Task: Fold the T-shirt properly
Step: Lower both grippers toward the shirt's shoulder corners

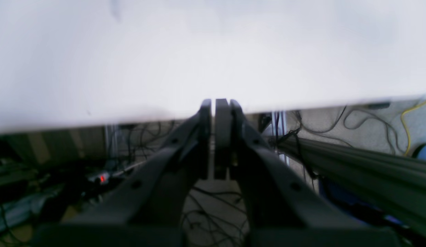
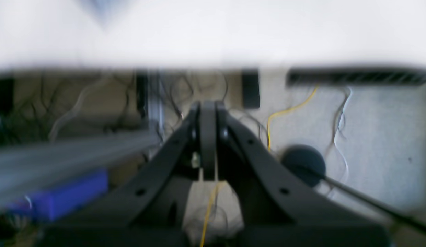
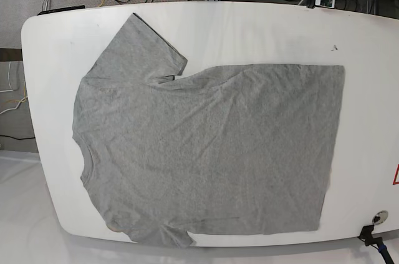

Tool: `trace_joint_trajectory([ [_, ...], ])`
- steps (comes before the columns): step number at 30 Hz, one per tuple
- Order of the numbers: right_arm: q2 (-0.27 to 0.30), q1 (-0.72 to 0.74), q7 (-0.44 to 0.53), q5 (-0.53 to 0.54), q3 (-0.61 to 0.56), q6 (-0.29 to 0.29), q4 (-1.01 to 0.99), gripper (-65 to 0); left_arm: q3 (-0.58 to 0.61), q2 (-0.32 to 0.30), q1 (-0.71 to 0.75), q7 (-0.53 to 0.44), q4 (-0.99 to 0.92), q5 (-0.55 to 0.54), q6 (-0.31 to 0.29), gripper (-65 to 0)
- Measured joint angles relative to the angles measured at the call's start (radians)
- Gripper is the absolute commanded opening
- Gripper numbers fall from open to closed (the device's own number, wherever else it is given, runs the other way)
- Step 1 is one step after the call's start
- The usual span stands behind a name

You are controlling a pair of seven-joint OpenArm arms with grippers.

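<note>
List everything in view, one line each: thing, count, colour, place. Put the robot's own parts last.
T-shirt: one, heather grey, spread flat on the table, neck toward the base view's left.
table: one, white, under the shirt.
cables: many, dark, one yellow, on the floor beyond the table edge.
left gripper: one, black, shut on nothing, at the table edge.
right gripper: one, black, shut on nothing, off the table.
</note>
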Motion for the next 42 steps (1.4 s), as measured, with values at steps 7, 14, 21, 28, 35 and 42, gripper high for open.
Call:
trace_joint_trajectory([
  [7, -0.037, 0.042, -0.041, 0.086, 0.112, 0.074, 0.166, -65.0, -0.056, -0.004, -0.082, 0.084, 0.113, -0.044, -0.008, -65.0],
  [14, -0.044, 0.143, -0.103, 0.272, 0.235, 0.157, 0.205, -65.0, -0.088, -0.04, -0.195, 0.128, 0.116, -0.177, -0.015, -65.0],
  [21, -0.057, 0.187, -0.153, 0.267, 0.286, 0.147, 0.231, -65.0, -0.126, -0.056, -0.259, 0.164, 0.142, -0.298, -0.07, -65.0],
  [28, -0.058, 0.226, -0.274, 0.156, 0.179, 0.157, 0.225, -65.0, -0.256, -0.06, -0.273, 0.22, 0.12, -0.441, -0.099, -64.3],
  [35, -0.055, 0.278, -0.307, 0.172, 0.165, 0.154, 0.198, -51.7, -0.227, -0.06, -0.306, 0.209, -0.072, -0.462, -0.113, -46.5],
  [42, -0.052, 0.326, -0.296, 0.238, 0.166, 0.163, 0.105, -49.6, -0.217, -0.054, -0.36, 0.203, -0.217, -0.464, -0.107, -42.6],
])
